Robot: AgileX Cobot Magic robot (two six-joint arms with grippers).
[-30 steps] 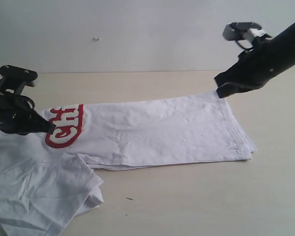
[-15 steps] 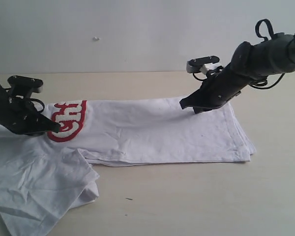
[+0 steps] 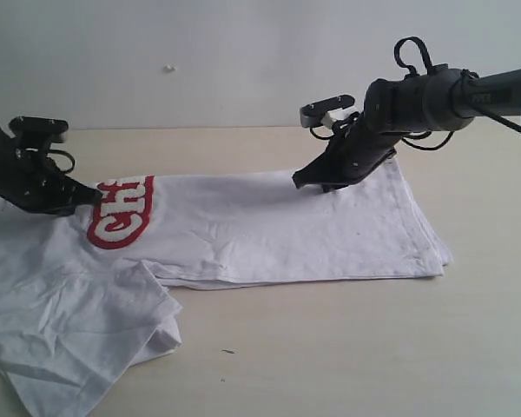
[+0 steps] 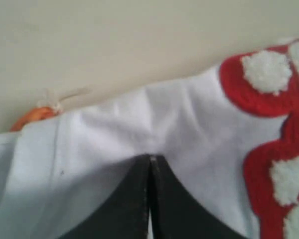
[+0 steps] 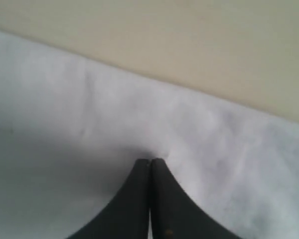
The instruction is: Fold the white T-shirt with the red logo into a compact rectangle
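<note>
Cotton, likely soft and limp, puckers where the left gripper point(image 4: 149, 157), jaws pressed together, touches the white T-shirt point(image 3: 269, 234) beside the red logo point(image 3: 122, 213). The right gripper point(image 5: 150, 160), also closed, touches the shirt's far edge; whether it grips is unclear. The shirt lies partly folded on the table point(image 3: 373, 347); edges probably offer the best hold.

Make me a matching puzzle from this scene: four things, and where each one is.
1 red logo
2 orange neck tag
3 left gripper
4 right gripper

a shut, tip on plain cloth near the T-shirt's far edge
b shut, tip on cloth beside the logo
c peeking out at a fold's edge
d on the shirt, fluffy white letters

Pairs: 1-d, 2-c, 3-b, 4-a
</note>
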